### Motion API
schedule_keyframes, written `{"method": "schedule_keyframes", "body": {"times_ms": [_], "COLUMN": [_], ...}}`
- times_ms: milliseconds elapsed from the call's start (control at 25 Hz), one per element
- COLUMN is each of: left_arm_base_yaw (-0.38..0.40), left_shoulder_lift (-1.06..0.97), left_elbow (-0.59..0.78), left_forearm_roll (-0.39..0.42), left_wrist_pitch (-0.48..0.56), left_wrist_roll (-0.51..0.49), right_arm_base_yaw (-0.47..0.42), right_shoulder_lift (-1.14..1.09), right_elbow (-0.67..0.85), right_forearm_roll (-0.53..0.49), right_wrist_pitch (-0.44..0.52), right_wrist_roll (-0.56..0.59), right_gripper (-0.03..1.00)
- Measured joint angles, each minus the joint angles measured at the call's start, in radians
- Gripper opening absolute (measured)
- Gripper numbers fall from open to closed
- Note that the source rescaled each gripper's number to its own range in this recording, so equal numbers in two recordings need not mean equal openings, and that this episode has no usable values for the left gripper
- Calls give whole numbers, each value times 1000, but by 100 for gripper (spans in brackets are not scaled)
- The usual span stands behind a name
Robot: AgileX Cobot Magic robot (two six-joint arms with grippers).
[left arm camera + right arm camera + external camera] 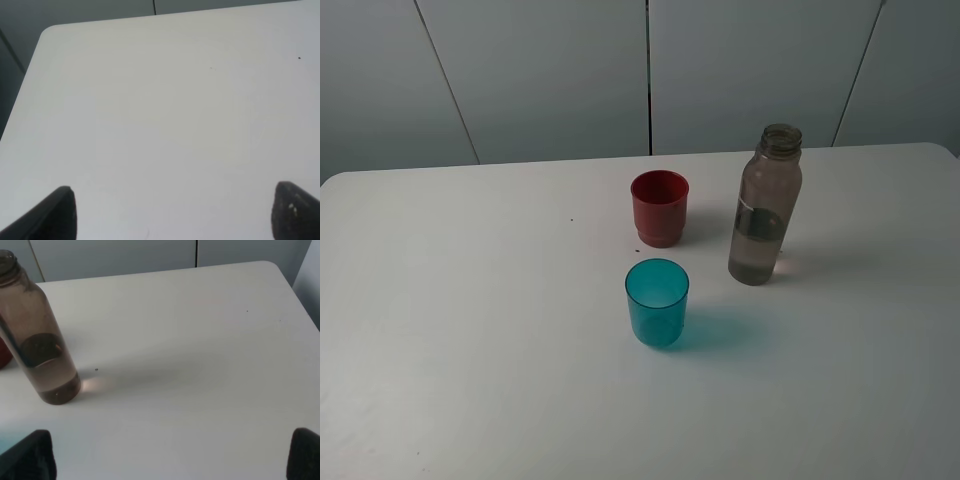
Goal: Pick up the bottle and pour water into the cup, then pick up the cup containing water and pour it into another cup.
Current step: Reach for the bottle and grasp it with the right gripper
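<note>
Beside the bottle (765, 215) stand red cup (660, 208) and teal cup (657, 302), both end effectors (172, 200) (171, 440) released.

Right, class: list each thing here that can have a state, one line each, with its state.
bottle: upright, uncapped, partly filled with water
teal cup: upright, looks empty
red cup: upright, looks empty
left gripper: open, holding nothing
right gripper: open, holding nothing
</note>
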Motion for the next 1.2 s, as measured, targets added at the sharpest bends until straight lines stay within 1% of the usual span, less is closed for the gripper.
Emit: {"method": "schedule_keyframes", "body": {"times_ms": [400,600,680,760,840,880,960,1080,1160,1200], "left_arm_base_yaw": [0,0,0,0,0,0,0,0,0,0], "left_shoulder_lift": [0,0,0,0,0,0,0,0,0,0], "left_elbow": [0,0,0,0,0,0,0,0,0,0], "left_forearm_roll": [0,0,0,0,0,0,0,0,0,0], "left_wrist_pitch": [0,0,0,0,0,0,0,0,0,0], "left_wrist_roll": [0,0,0,0,0,0,0,0,0,0], "right_arm_base_yaw": [0,27,28,28,28,28,28,31,57,87], "right_shoulder_lift": [0,5,48,128,241,306,427,598,677,699], "right_elbow": [0,0,-10,-35,-75,-93,-134,-179,-184,-184], "right_forearm_roll": [0,18,34,34,34,34,34,48,57,53], "right_wrist_pitch": [0,0,16,49,60,43,-43,-237,-373,-446], "right_wrist_roll": [0,0,0,-2,-2,-2,-10,12,40,51], "right_gripper": [100,100,100,100,100,100,100,100,100,100]}}
